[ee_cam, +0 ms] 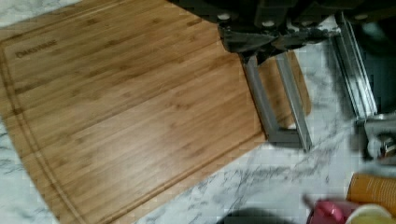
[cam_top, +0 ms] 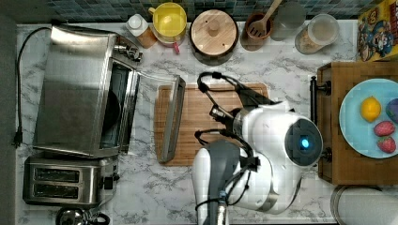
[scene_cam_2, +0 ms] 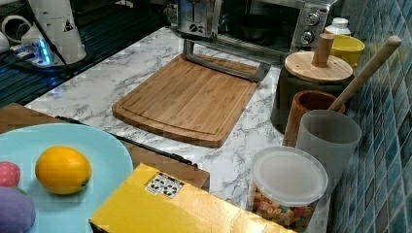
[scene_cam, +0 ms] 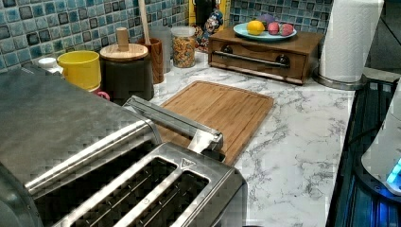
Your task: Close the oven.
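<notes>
oven [cam_top: 75, 89] open, door [cam_top: 170, 119] lying flat over cutting board [cam_top: 206, 124], dark round pan in cavity, gripper [ee_cam: 266, 39] spread unclear

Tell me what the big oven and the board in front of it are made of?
The oven looks like brushed steel: grey, shiny, with fine streaks on its top. Its open door has a metal-bar frame; the pane looks like glass, since you see through it. The cutting board looks like bamboo or wood: warm brown strips with grain lines.

Oven [cam_top: 77, 89] door [cam_top: 170, 119] down — overlapping cutting board [cam_top: 211, 122].
</notes>
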